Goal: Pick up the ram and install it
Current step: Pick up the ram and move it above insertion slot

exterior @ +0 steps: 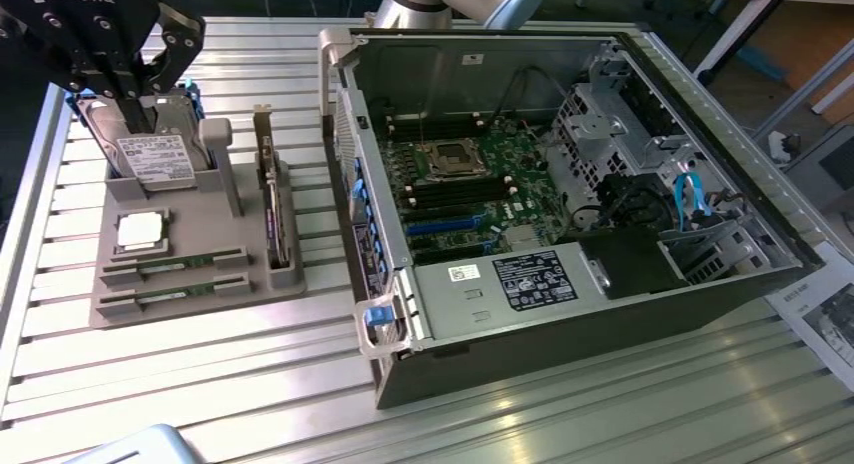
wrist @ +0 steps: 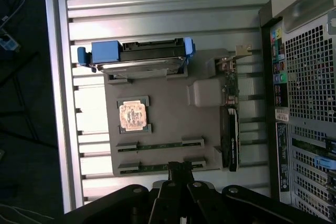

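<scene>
The pincer (exterior: pixel 140 122) (wrist: pixel 180 167) hangs pinched shut, holding nothing, above the gray tray (exterior: pixel 238 224) (wrist: pixel 168 114). The ram (exterior: pixel 175 264) (wrist: pixel 157 146) sits slotted in the tray, at the end far from the hard drive (exterior: pixel 158 156) (wrist: pixel 142 59), apart from the pincer.

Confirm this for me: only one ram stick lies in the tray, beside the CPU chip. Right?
Not quite: two ram sticks lie in the tray, side by side in their slots, beside the CPU chip. The exterior view shows both.
</scene>
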Motion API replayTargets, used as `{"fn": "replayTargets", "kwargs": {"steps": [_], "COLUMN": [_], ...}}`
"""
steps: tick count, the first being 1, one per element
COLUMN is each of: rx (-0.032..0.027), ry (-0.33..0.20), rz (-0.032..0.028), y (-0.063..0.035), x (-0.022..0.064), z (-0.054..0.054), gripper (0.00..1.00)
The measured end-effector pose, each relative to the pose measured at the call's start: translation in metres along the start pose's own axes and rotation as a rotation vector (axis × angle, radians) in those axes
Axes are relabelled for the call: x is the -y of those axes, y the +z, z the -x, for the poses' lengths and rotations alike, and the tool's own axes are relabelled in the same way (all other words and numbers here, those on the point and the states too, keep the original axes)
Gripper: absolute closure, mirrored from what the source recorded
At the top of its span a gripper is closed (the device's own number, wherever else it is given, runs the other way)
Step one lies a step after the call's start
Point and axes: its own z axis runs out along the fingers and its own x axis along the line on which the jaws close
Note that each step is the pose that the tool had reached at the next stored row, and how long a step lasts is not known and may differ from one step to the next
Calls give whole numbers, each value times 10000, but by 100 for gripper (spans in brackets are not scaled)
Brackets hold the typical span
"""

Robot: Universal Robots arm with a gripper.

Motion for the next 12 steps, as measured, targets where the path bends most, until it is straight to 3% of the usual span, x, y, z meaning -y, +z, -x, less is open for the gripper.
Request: {"fn": "replayTargets", "kwargs": {"steps": [4,12], "rx": [-1,-10], "ry": [-77,-782], "rz": [1,12], "y": [0,0], "x": [0,9], "z": [0,1], "gripper": [90,90]}}
